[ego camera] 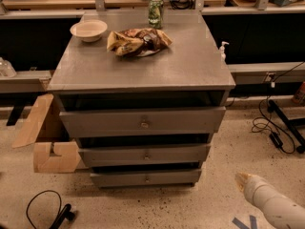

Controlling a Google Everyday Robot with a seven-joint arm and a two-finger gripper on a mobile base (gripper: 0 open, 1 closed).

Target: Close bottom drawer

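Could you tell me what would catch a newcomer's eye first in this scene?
The grey cabinet fills the centre, with a bowl, a crumpled snack bag and a green can on top, and the bottom drawer lowest of its three. At the lower right, the gripper hangs low over the floor, apart from the cabinet.

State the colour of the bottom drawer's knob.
Brassy knob on the grey bottom drawer, camera view; the end effector hovers lower right, off the drawer.
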